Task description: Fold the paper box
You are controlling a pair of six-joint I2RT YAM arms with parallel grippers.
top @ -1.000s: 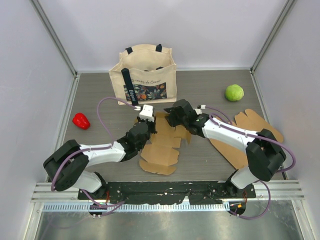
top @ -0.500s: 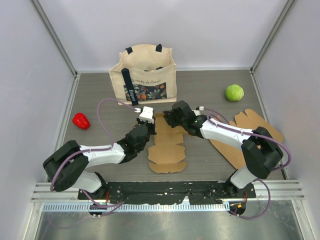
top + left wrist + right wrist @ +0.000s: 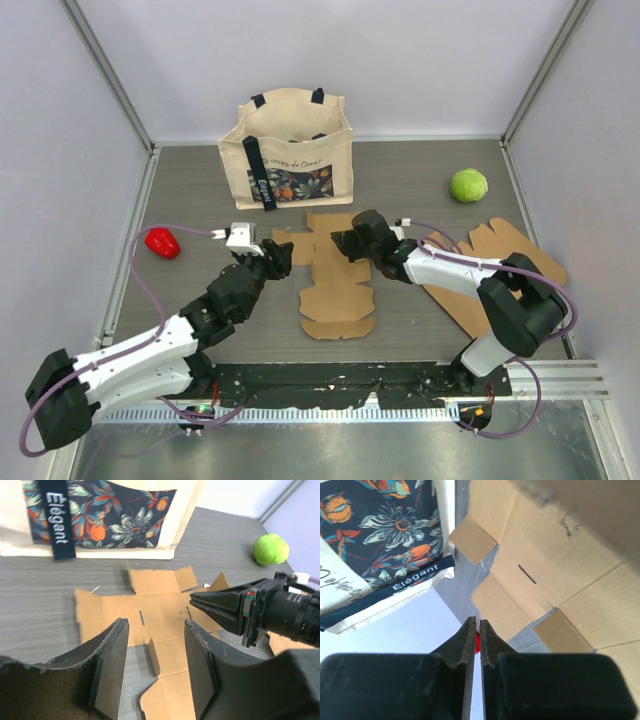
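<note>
Swung back leftward since a second ago, the left gripper (image 3: 277, 250) now hovers with its jaws half open just beside the left flap of the flat brown cardboard box blank (image 3: 325, 272). That blank lies unfolded on the grey wood-grain table (image 3: 410, 190), just in front of the cream floral fabric tote bag (image 3: 290, 150). Over the blank's right side, the right gripper (image 3: 340, 240) has its fingers pressed together, with nothing visible between them.

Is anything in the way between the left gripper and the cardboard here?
Nothing visible. The open left gripper hangs at the left flap of the cardboard, with only bare table between. The shut right gripper points at the sheet's right side, clear of that path; the bag stands behind.
</note>
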